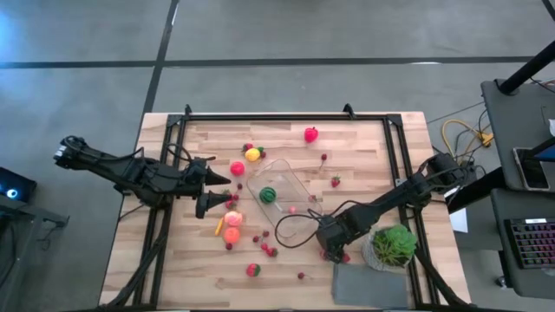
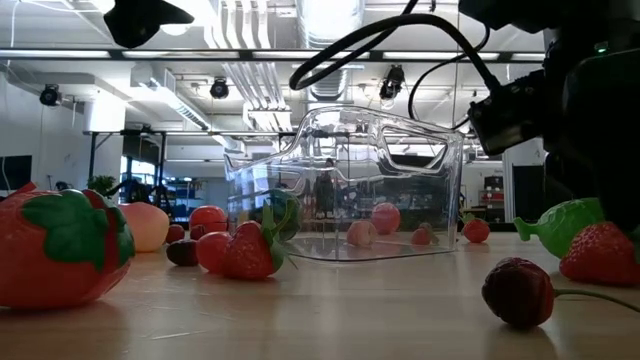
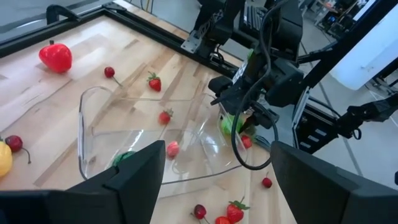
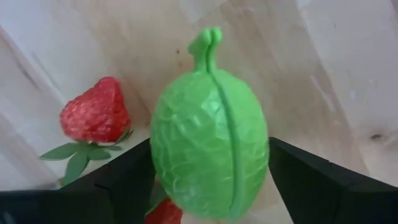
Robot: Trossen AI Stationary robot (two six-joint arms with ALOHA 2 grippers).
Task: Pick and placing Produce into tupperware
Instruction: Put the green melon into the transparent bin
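Right wrist view: green fruit (image 4: 211, 130) is bracketed by the right tool (image 4: 208, 186); firm grasp cannot be told.
Left tool (image 1: 211, 192): held released beside the tub (image 1: 282, 201).

Potted plant (image 1: 395, 245) and tupperware (image 1: 286, 201) flank the right pincer (image 1: 334, 251) (strawberries (image 4: 95, 117) crowd beneath).

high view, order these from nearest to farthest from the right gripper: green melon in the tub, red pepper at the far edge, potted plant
1. Potted plant, just beside the right gripper.
2. Green melon, inside the tupperware, mid-table.
3. Red pepper, near the table's far edge.
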